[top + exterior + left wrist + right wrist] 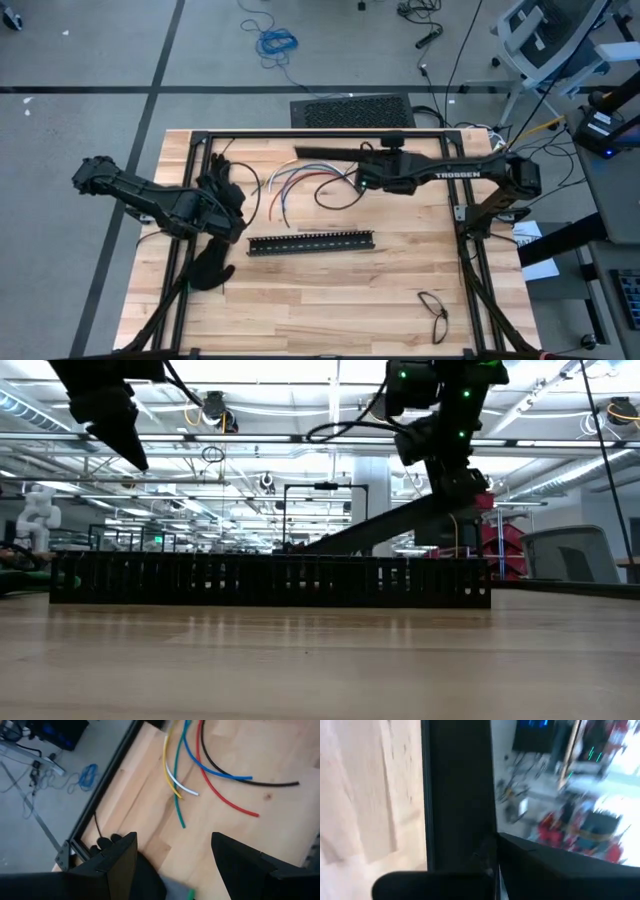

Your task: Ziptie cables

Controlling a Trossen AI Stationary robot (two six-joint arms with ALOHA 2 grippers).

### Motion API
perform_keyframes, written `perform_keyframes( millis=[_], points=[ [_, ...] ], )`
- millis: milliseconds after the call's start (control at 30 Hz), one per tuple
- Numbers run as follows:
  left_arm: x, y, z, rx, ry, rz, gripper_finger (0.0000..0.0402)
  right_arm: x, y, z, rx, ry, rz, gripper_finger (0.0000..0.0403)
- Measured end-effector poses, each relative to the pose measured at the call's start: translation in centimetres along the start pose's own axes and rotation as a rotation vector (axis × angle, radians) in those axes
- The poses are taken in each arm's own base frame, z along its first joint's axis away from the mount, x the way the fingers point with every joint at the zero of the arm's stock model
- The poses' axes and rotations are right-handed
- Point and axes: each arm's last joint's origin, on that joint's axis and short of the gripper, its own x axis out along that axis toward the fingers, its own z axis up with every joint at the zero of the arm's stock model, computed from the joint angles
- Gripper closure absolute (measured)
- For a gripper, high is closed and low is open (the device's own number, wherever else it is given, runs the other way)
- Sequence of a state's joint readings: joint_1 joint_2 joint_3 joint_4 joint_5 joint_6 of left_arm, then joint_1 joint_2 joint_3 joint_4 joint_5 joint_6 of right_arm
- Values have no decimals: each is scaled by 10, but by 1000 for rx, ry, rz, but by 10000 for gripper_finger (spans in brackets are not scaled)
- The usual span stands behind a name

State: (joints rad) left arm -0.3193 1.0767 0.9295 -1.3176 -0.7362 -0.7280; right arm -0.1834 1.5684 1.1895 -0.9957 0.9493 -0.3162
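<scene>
The left tool (232,200) hovers with fingers apart, the cables (290,185) fanned on the tabletop (330,290) just ahead; it should descend over their ends; the right tool (362,183) is closed beyond them

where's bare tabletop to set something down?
Free: the wide patch in front of the slotted black bar, between the black glove and the cable loop; also the strip right of the bar up to the frame post. Crowded: the back, where the cables, left gripper and right gripper sit close.
</scene>
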Motion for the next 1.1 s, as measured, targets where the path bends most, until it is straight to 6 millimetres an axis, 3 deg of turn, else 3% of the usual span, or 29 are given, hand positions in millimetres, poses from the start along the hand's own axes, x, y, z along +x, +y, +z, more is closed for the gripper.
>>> perform_keyframes(
  millis=[233, 533, 700, 800, 900, 1000, 1100],
  points=[
    [0, 1, 1, 1, -35, 38, 151, -5, 7, 19, -314, -96, -89, 403],
    [0, 2, 2, 0, -69, 77, 151, 0, 82, 47, -634, -113, 83, 401],
    [0, 2, 2, 1, -70, 76, 151, 1, 122, 56, -706, -134, 196, 401],
    [0, 2, 2, 0, -69, 76, 151, -6, 131, 56, -665, -129, 178, 401],
    [0, 2, 2, 1, -69, 76, 151, -20, 117, 48, -564, -111, 190, 402],
    [0, 2, 2, 3, -67, 76, 151, -38, 77, 36, -185, -120, 311, 402],
    [0, 2, 2, 3, -66, 76, 151, -42, 37, 7, 234, -89, 421, 402]
  ],
)
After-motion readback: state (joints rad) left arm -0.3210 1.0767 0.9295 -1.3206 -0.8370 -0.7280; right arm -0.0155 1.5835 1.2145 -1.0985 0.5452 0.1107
